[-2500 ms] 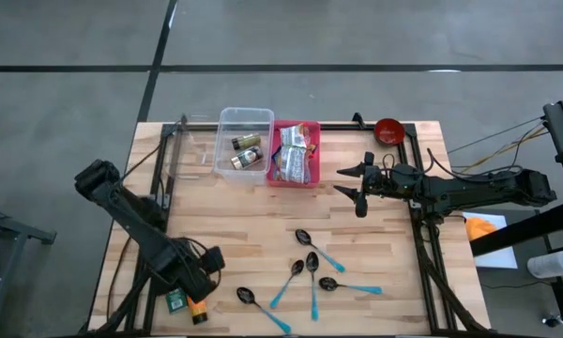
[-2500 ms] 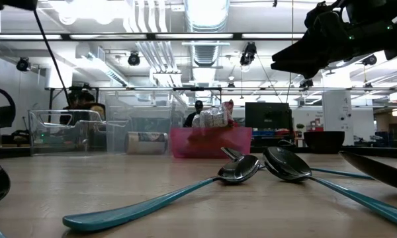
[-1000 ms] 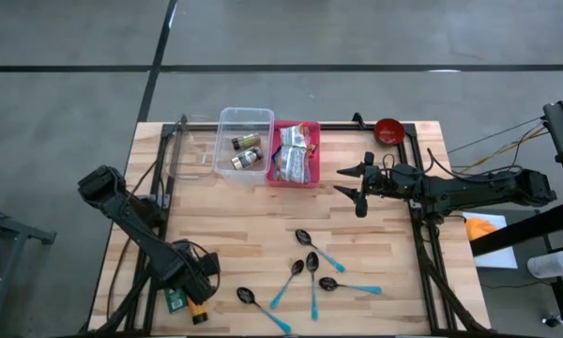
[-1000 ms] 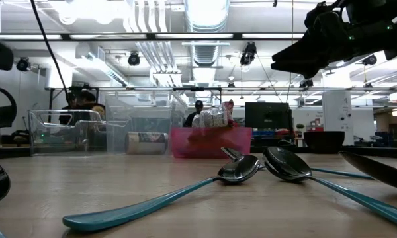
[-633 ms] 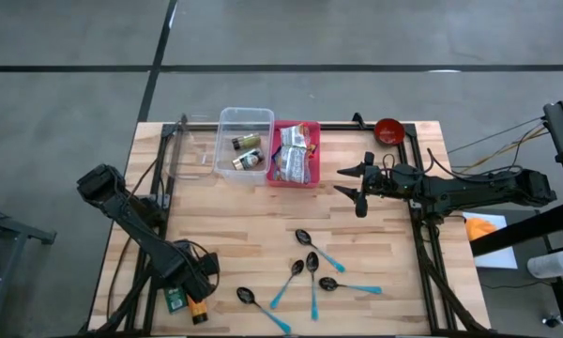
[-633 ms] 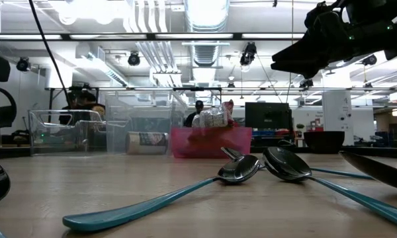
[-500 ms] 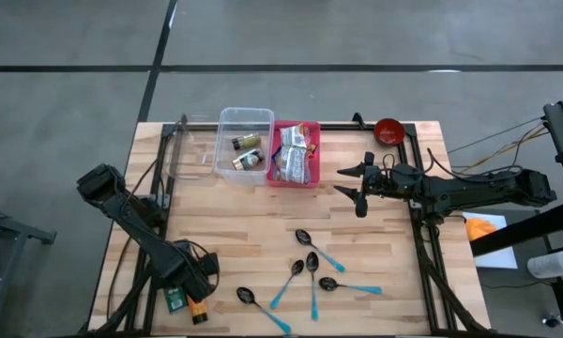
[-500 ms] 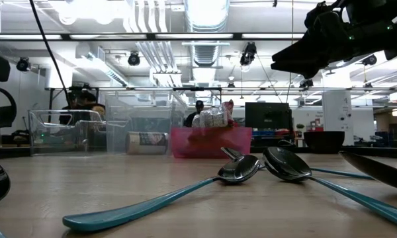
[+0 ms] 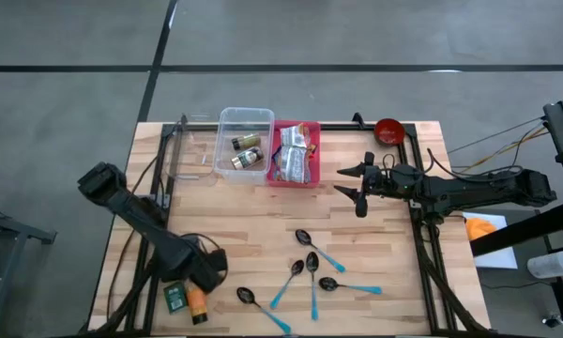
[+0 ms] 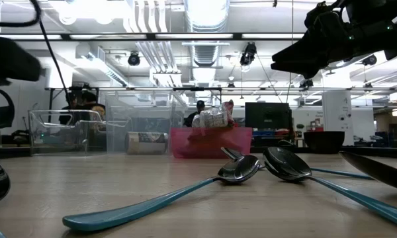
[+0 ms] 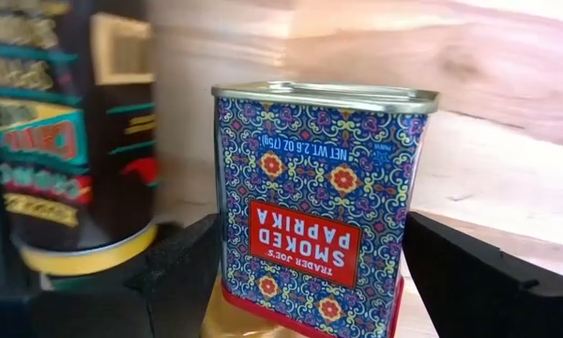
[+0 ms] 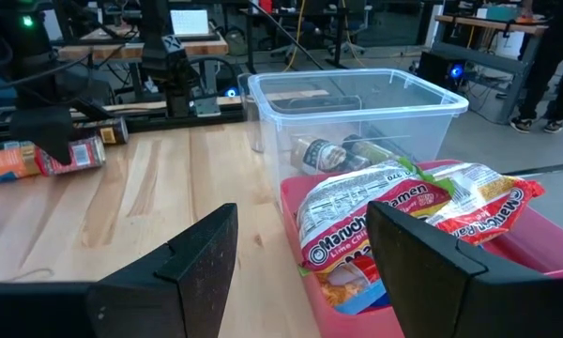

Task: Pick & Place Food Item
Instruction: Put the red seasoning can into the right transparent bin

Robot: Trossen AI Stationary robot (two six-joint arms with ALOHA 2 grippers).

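Note:
A blue patterned tin labelled smoked paprika [image 11: 324, 178] sits between the fingers of my left gripper [image 11: 310, 230], which points down at the table's near left [image 9: 206, 270] and hides the tin from above. A dark can with teal and yellow print [image 11: 75, 141] is beside it. A small green can [image 9: 175, 297] and an orange bottle [image 9: 197, 302] lie on the table just nearer the edge. My right gripper [image 9: 352, 188] hovers open at the right, level, facing a clear box [image 12: 357, 122] and a pink box of ramen packets [image 12: 422, 216]. My left gripper pinches the paprika tin by its two narrow sides [image 11: 227, 253], one finger [image 11: 178, 272] flush on each side. The fingers come from above, pointing down, and the tin reaches far back between them. Whether its lower end rests on the table, I cannot tell.
Several teal-handled spoons [image 9: 310, 272] lie at the near middle. A red bowl [image 9: 388, 130] stands at the far right corner. Black frame rails [image 9: 169, 169] run along the table's left, far and right sides. Bare wood [image 9: 253, 216] lies between the boxes and the spoons.
My left gripper has shifted a little toward the table's right and far edges, uncovering more of the orange bottle. The green can and the bottle have stayed where they were.

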